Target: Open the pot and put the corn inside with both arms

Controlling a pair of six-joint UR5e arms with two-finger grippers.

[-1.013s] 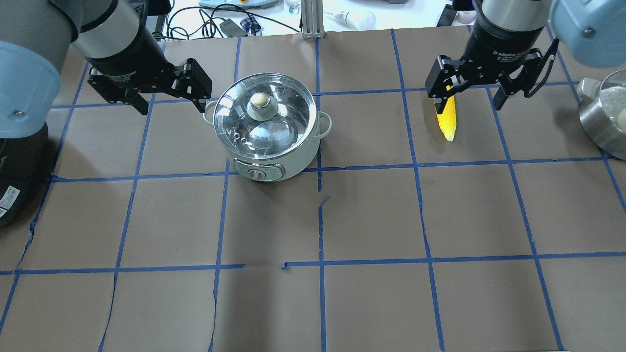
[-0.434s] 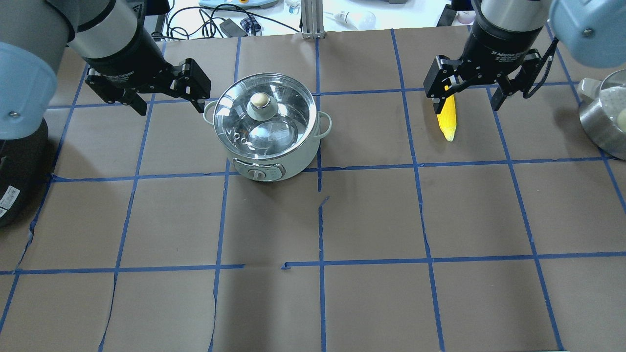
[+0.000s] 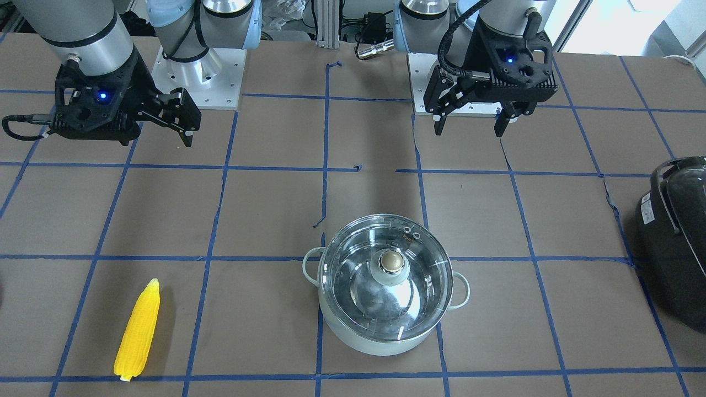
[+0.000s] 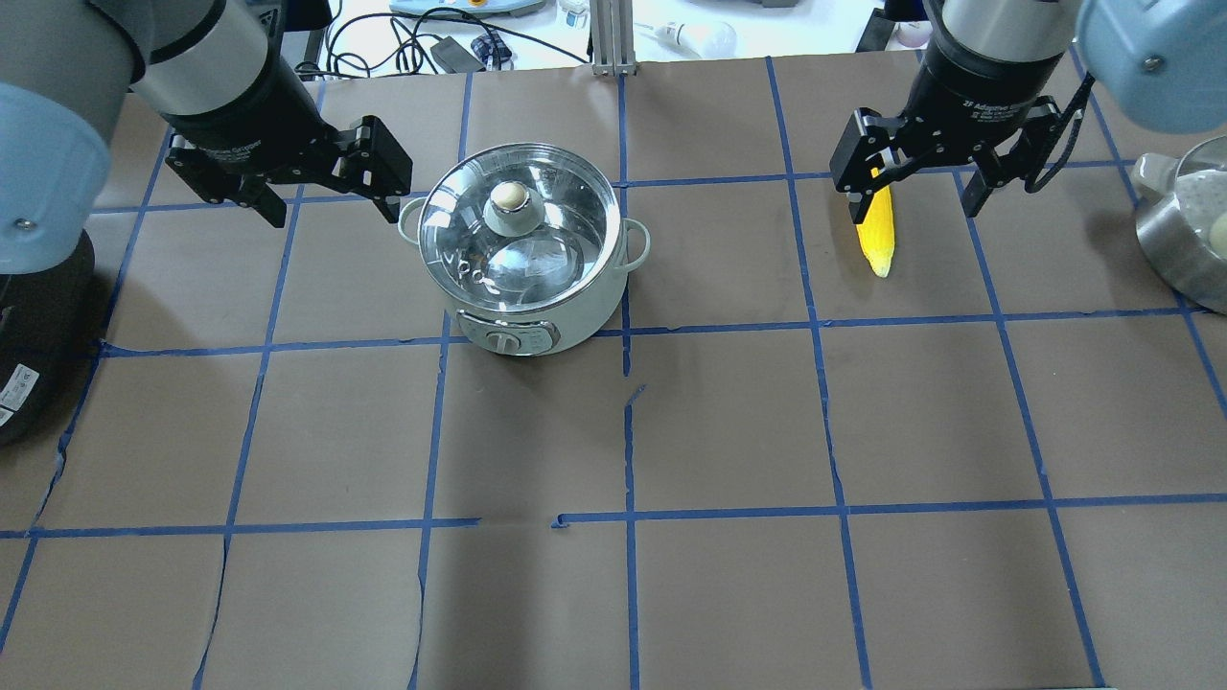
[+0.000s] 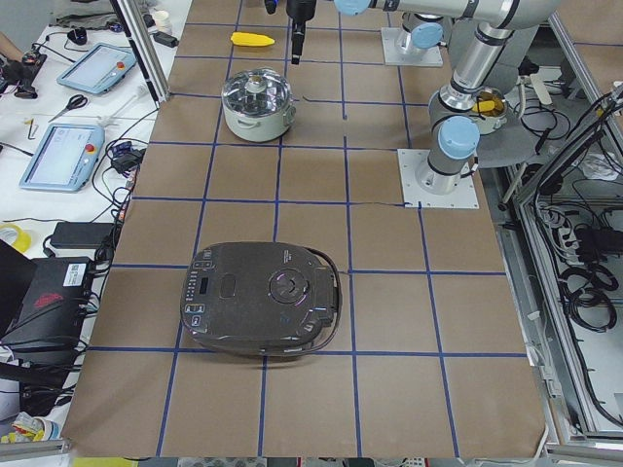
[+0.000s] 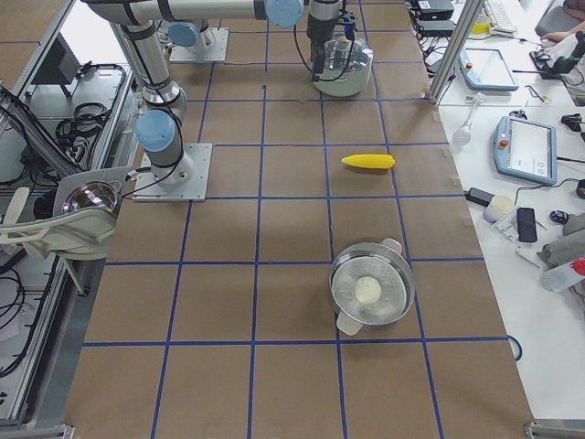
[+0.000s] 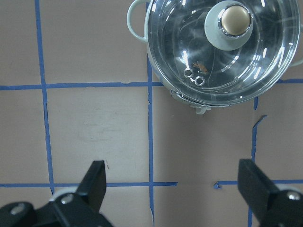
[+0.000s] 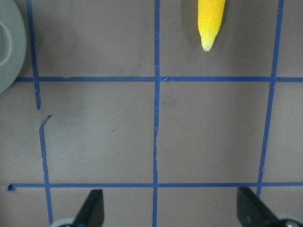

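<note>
The pale mint pot [image 4: 522,287] stands left of the table's middle with its glass lid [image 4: 556,230] on, knob [image 4: 509,197] up. It also shows in the front view [image 3: 386,336] and the left wrist view [image 7: 156,71]. The yellow corn [image 4: 878,230] lies flat to the right, also in the front view [image 3: 138,331] and the right wrist view [image 8: 210,19]. My left gripper [image 4: 335,211] hovers open and empty just left of the pot. My right gripper [image 4: 915,206] hovers open and empty above the table, by the corn's thick end.
A black rounded appliance [image 3: 675,231] sits at the table's end on my left. A steel pot [image 4: 1184,230] stands at the far right. Blue tape lines grid the brown table [image 4: 729,431]. Cables and devices lie beyond the far edge.
Both grippers are still in place and stay open. The pot and the corn have not moved.
</note>
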